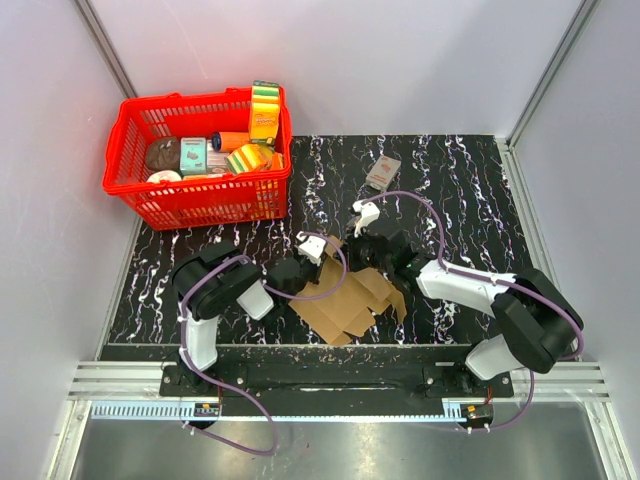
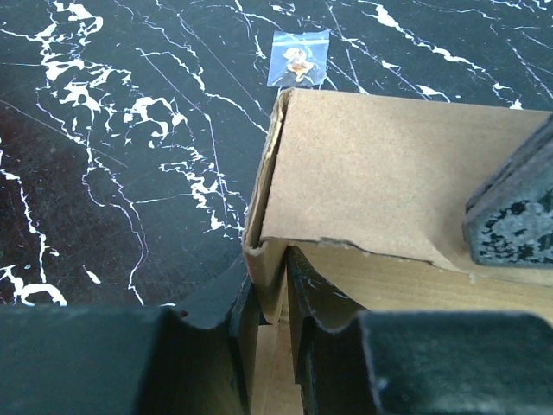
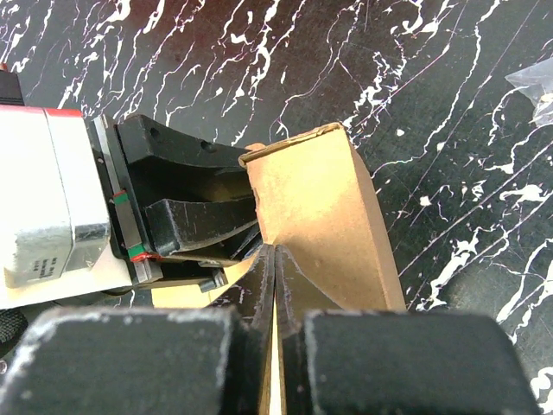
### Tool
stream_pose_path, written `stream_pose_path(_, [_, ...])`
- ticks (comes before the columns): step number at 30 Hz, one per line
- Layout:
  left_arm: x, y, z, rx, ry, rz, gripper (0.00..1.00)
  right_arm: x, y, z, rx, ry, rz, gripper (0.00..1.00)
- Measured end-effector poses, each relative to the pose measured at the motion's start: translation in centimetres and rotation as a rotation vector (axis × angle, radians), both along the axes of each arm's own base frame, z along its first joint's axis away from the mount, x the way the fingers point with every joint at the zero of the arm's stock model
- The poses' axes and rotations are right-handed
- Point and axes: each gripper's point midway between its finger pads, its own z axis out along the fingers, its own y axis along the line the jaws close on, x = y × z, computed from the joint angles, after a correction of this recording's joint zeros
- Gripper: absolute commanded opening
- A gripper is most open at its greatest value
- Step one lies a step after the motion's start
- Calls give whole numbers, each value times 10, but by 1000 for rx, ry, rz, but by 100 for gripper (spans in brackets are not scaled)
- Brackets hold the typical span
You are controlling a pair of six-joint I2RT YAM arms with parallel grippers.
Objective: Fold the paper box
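The paper box is a brown cardboard sheet, partly folded, lying on the black marbled table between my two arms. My left gripper comes in from the left. In the left wrist view my left gripper is shut on a folded corner of the paper box, which stands up as a wall. My right gripper reaches in from the right. In the right wrist view my right gripper is shut on a thin edge below an upright panel of the paper box, and the left gripper's fingers show close on the left.
A red basket filled with groceries stands at the back left. A small grey-and-red packet lies behind the box, and the left wrist view shows the packet too. Grey walls close in the table on three sides.
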Motion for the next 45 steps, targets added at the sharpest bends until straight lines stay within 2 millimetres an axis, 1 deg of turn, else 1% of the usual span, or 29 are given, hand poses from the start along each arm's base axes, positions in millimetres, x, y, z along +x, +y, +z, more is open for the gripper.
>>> stream_pose_path(2, [0, 1, -1, 8, -4, 8, 23, -1, 1, -1, 2, 5, 7, 2])
stream_pose_path(3, [0, 1, -1, 10, -5, 10, 26, -2, 1, -1, 3, 7, 9, 2])
stream_pose_path(5, [0, 1, -1, 14, -8, 16, 37, -2, 2, -1, 4, 9, 10, 3])
stream_pose_path(8, [-1, 3, -2, 20, -8, 20, 42, -2, 2, -1, 6, 11, 9, 3])
stream_pose_path(11, [-6, 8, -8, 35, 6, 20, 47, -2, 2, -1, 6, 12, 8, 3])
stream_pose_path(14, [-15, 15, -10, 38, 22, 18, 47, -2, 2, -1, 7, 12, 8, 4])
stream_pose_path(18, [-26, 22, 0, 4, 29, 13, 47, -2, 1, -1, 7, 12, 6, 6])
stream_pose_path(21, [-36, 26, 14, -45, 27, 0, 47, -2, 1, 0, 8, 12, 5, 10])
stream_pose_path(25, [-49, 28, 34, -117, 22, -27, 46, -1, 0, 5, 14, 4, 0, 22])
stream_pose_path(26, [-51, 26, 42, -141, 13, -35, 46, 0, -1, 8, 13, 3, -1, 27])
stream_pose_path(28, [-55, 23, 59, -190, -8, -54, 46, 2, -1, 16, 21, -11, -7, 30])
stream_pose_path(29, [-58, 20, 73, -225, -26, -69, 46, 4, -1, 22, 22, -19, -9, 33])
stream_pose_path(33, [-67, 19, 107, -309, -58, -93, 46, 8, -6, 53, 44, -66, -39, 34])
stream_pose_path(36, [-73, 24, 125, -336, -64, -98, 48, 11, -20, 76, 52, -91, -114, 35])
stream_pose_path(38, [-78, 30, 135, -340, -64, -98, 50, 11, -36, 88, 50, -84, -200, 35])
stream_pose_path(40, [-82, 34, 144, -334, -58, -93, 50, 10, -53, 95, 42, -69, -288, 35])
stream_pose_path(42, [-81, 35, 155, -320, -45, -86, 50, 4, -71, 97, 30, -36, -369, 35])
stream_pose_path(43, [-79, 33, 160, -306, -33, -83, 50, 0, -83, 96, 20, -15, -421, 35])
stream_pose_path(45, [-73, 28, 174, -286, -16, -78, 50, -8, -100, 91, -3, 26, -491, 35])
